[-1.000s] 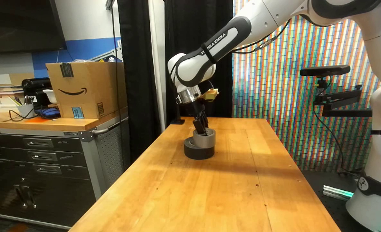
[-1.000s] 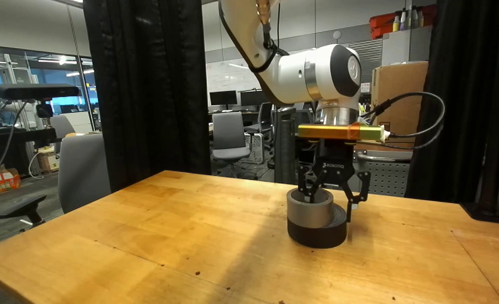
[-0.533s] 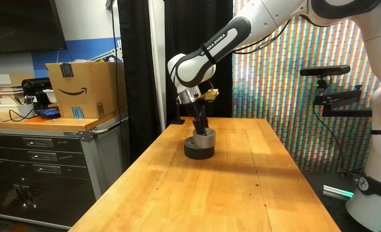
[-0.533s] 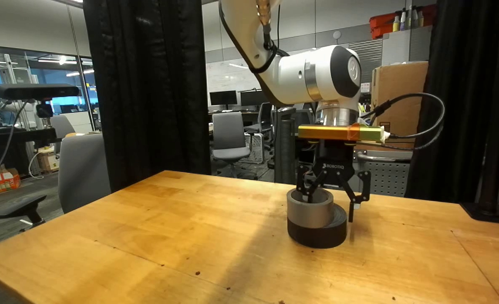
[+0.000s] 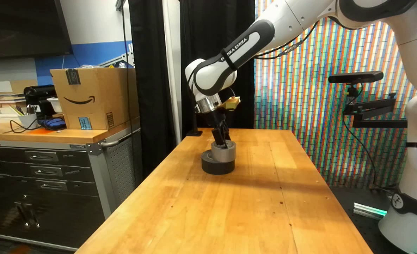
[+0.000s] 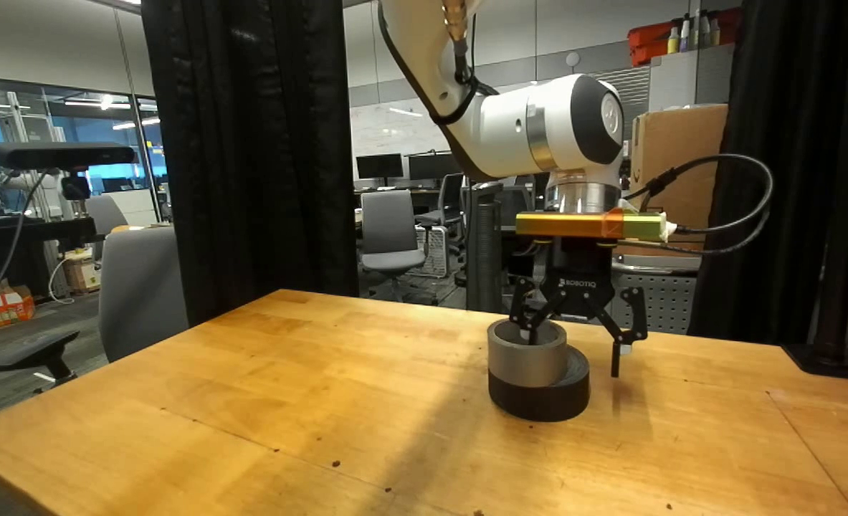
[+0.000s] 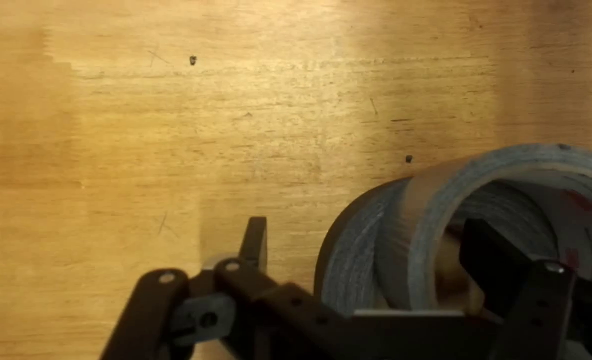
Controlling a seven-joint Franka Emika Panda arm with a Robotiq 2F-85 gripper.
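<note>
A silver-grey tape roll (image 6: 526, 365) lies flat, off-centre, on top of a wider black tape roll (image 6: 538, 407) on the wooden table. Both rolls also show in an exterior view, grey (image 5: 224, 155) over black (image 5: 218, 169). My gripper (image 6: 573, 355) is open and points down. One finger is inside the grey roll's hole; the other is outside, beside the black roll with a gap. In the wrist view, my gripper (image 7: 366, 222) straddles the walls of the grey roll (image 7: 422, 250) and black roll (image 7: 348, 265). Nothing is clamped between the fingers.
The wooden table (image 5: 243, 211) carries a black post base (image 6: 829, 362) near its edge. Black curtains (image 6: 251, 165) hang behind. A camera on a bracket (image 5: 355, 77) stands beside the table. A workbench with a cardboard box (image 5: 95, 98) stands apart.
My gripper has opened wider and shifted slightly, its outer finger moving away from the black roll. The inner finger stays within the grey roll's hole. Both rolls have not moved.
</note>
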